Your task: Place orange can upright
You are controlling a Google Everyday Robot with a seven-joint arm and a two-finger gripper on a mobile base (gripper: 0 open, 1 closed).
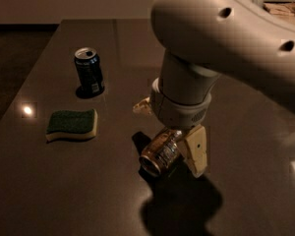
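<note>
The orange can [161, 153] lies on its side on the dark table [64, 181], with its silver end facing the front left. My gripper [170, 130] hangs from the big white arm directly over the can's far end. It is open. One pale finger [196, 152] stands close to the can's right side, and the other finger [142, 106] sticks out to the back left, apart from the can. The can's far end is hidden under the wrist.
A dark blue can [89, 71] stands upright at the back left. A green and yellow sponge [72, 124] lies flat at the left. The table's left edge runs near the sponge.
</note>
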